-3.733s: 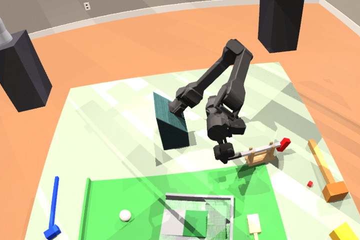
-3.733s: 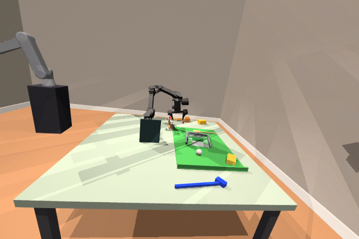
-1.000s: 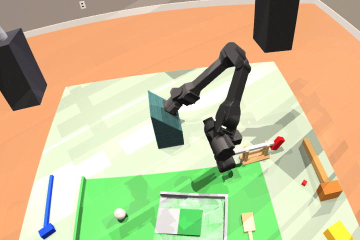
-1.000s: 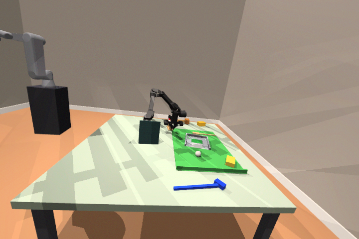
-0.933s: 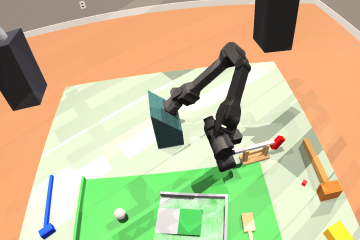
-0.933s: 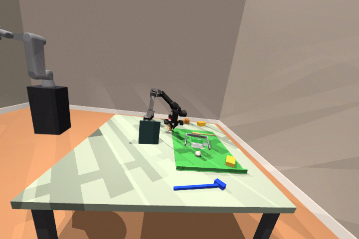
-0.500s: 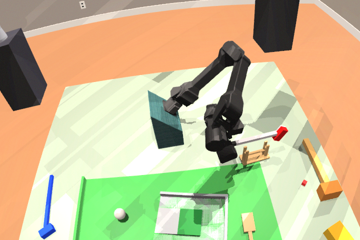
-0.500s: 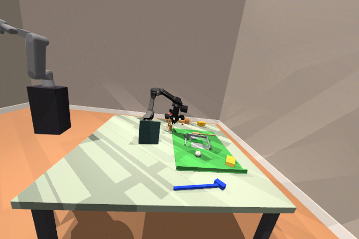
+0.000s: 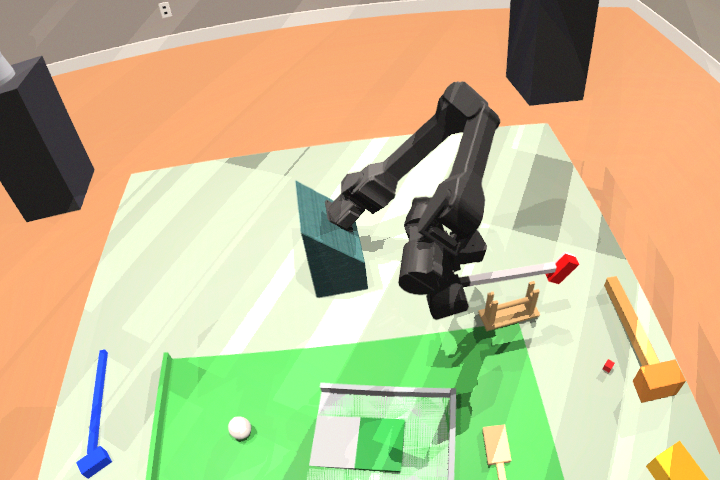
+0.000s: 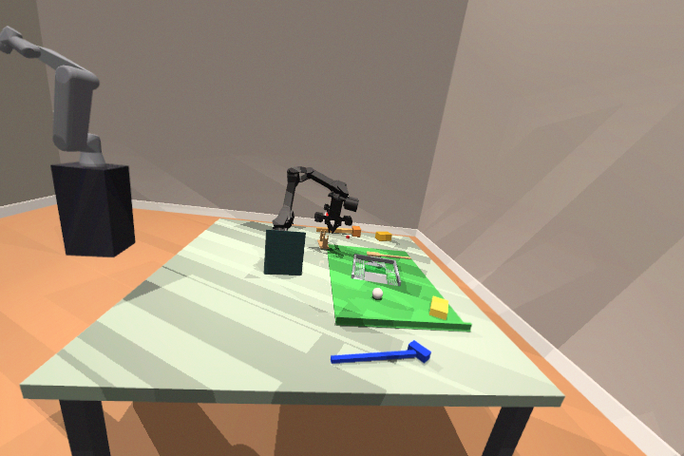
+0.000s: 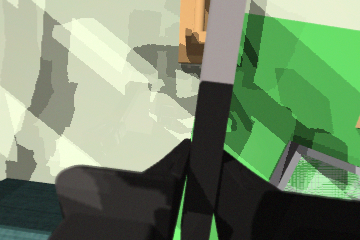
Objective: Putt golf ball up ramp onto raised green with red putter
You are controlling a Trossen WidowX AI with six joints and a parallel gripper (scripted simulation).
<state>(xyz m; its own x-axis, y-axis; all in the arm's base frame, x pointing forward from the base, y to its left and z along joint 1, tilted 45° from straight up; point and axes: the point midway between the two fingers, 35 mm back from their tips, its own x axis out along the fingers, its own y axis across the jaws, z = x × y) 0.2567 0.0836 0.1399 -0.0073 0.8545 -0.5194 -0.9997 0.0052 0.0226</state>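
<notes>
Tool (image 9: 461, 279) clamped on the dark grip of the red putter (image 9: 519, 273), which I hold above the wooden stand (image 9: 509, 309). Golf ball (image 9: 239, 427) sits well apart on the green mat (image 9: 270, 373). Risk: long shaft pivots in my grip, or red head clips the stand.

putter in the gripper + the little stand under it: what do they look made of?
Red putter: matte black grip, flat pale grey shaft suggesting metal or plastic, glossless red block head; no sheen settles it. The gripper is shut on the black grip. Stand: tan, uniformly coloured posts and rails, probably wood, though no grain shows.
</notes>
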